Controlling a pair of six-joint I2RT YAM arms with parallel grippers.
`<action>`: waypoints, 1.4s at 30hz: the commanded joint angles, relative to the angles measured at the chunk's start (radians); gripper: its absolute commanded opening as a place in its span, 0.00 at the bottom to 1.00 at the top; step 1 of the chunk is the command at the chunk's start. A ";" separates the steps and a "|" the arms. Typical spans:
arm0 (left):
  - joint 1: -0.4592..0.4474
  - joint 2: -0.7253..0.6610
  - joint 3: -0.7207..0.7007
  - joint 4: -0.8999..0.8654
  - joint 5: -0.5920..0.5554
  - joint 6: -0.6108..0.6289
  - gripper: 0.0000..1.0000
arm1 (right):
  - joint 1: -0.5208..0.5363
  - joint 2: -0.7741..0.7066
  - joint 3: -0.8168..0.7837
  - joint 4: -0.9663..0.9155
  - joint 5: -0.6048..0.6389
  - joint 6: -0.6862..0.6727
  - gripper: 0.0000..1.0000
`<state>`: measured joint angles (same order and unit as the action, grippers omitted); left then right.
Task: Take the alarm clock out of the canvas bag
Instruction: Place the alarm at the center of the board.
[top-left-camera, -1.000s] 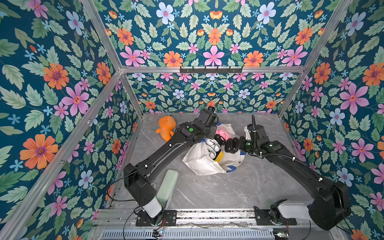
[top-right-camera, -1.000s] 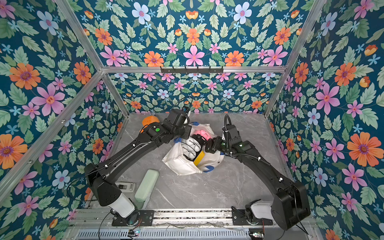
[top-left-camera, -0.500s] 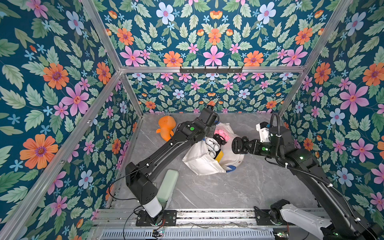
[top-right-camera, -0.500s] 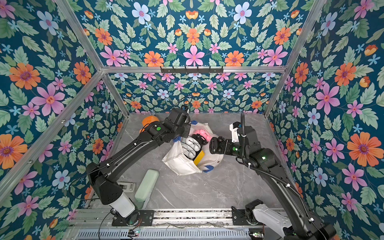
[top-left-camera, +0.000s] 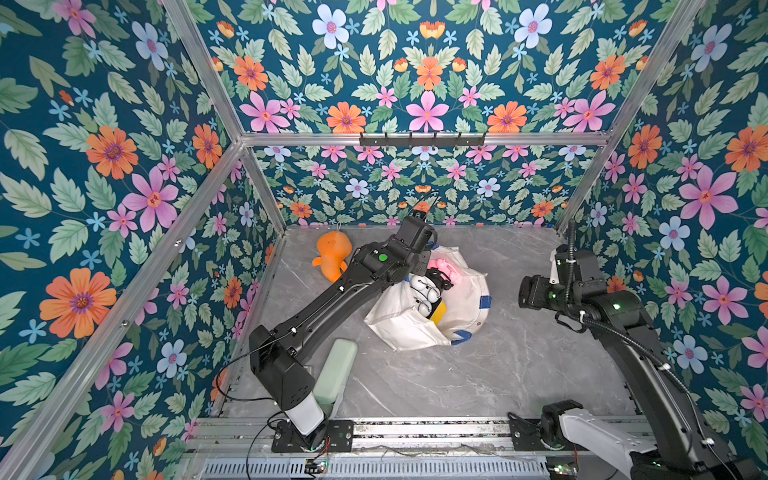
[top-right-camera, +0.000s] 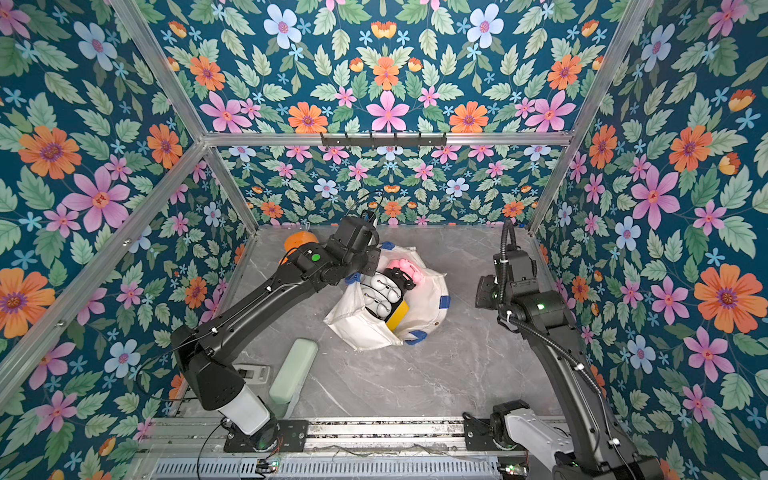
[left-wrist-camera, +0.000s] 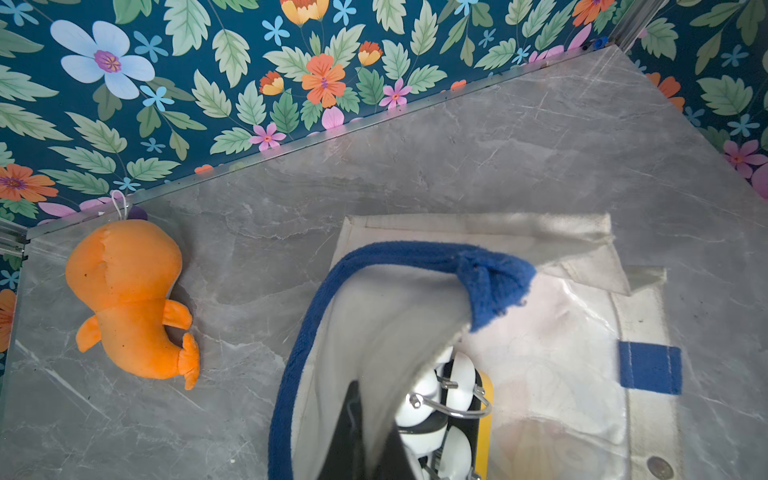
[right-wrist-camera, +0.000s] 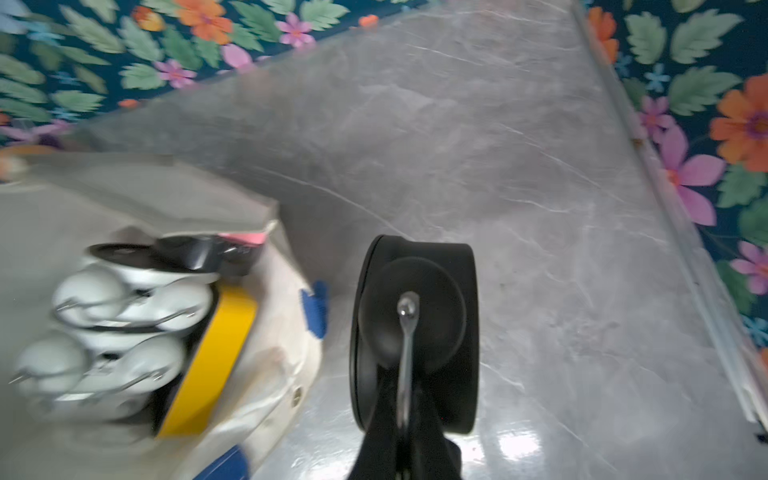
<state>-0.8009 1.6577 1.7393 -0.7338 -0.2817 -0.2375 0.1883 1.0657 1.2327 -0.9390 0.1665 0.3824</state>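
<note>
The orange plush toy lies at ten o'clock from the canvas bag. My left claw is clenched on the bag's off-white rim, just beside its blue handle. The bag's mouth gapes, and white, yellow and pink clocks show inside. At three o'clock from the bag, my right claw is clamped on the black alarm clock — out of the bag and clear of it, over bare bench.

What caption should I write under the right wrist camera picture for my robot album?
The right gripper holds a black alarm clock over the grey table, beside the canvas bag.
</note>
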 joint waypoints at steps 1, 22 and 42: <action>-0.002 -0.017 -0.001 0.045 0.000 0.005 0.00 | -0.038 0.065 -0.020 0.024 0.145 -0.039 0.00; -0.002 -0.050 -0.043 0.062 0.032 0.009 0.00 | -0.093 0.576 0.067 0.159 0.207 -0.035 0.00; -0.002 -0.042 -0.053 0.077 0.042 0.006 0.00 | -0.044 0.806 0.162 0.180 0.158 -0.050 0.13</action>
<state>-0.8013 1.6192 1.6863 -0.7052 -0.2371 -0.2302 0.1368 1.8515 1.3884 -0.7372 0.4046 0.3256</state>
